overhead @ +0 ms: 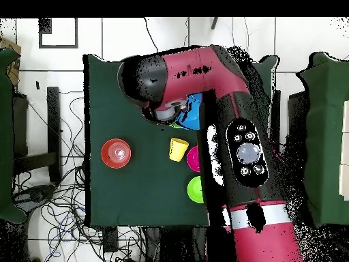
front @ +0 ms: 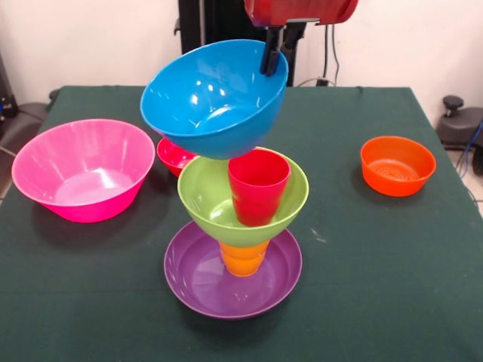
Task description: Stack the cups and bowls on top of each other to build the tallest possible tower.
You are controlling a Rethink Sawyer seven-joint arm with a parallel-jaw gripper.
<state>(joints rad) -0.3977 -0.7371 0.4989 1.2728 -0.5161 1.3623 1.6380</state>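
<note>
My gripper (front: 272, 66) is shut on the right rim of the blue bowl (front: 215, 98) and holds it tilted just above the tower. The tower stands on the purple bowl (front: 189, 283). An upright orange cup (front: 243, 258) sits on the purple bowl, the lime green bowl (front: 204, 200) on the cup, and the red cup (front: 259, 185) inside the green bowl. In the overhead view the arm hides most of the tower; part of the blue bowl (overhead: 193, 109) shows. The yellow cup (overhead: 178, 149), lying on its side, and small green bowl (overhead: 195, 189) are nearer my base.
The big pink bowl (front: 83, 170) stands left of the tower. The small red bowl (front: 175, 154) sits just behind the tower. The small orange bowl (front: 398, 164) sits alone at the right; it also shows in the overhead view (overhead: 116, 153).
</note>
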